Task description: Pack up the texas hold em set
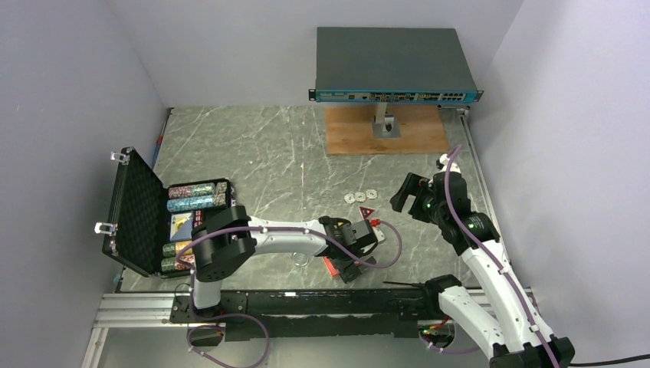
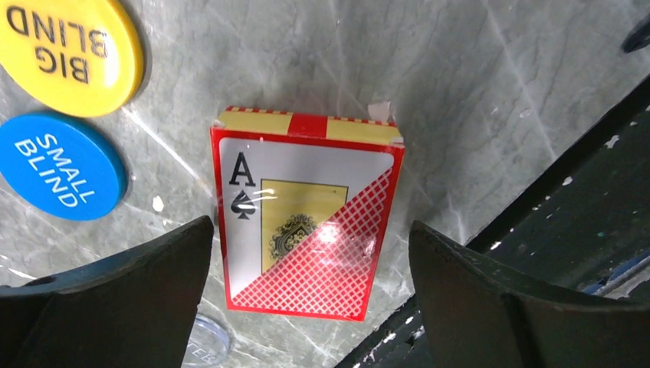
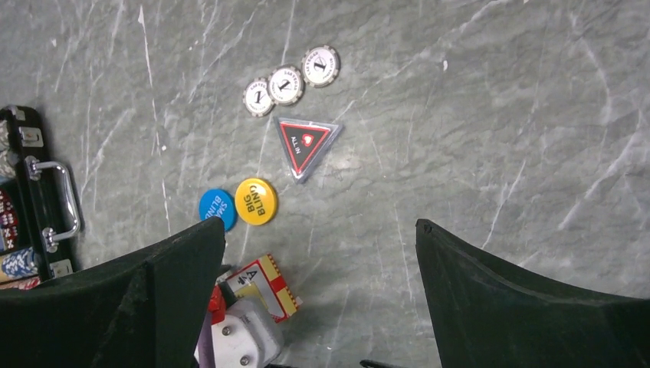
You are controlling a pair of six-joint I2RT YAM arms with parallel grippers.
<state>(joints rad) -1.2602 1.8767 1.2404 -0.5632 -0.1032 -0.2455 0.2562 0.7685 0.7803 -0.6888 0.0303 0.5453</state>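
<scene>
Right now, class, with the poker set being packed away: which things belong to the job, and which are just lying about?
Belong: black briefcase, card box, yellow Big Blind disc, blue Small Blind disc, red All In token, three silvery chips.
Lying about: grey network switch, wooden board beneath it.

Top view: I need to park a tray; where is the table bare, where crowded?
Bare: the stretch between the open black foam-lined briefcase and the wooden board; also right of the red triangular token. Crowded: token, three silvery chips, blue disc, yellow disc, red-yellow card box.
</scene>
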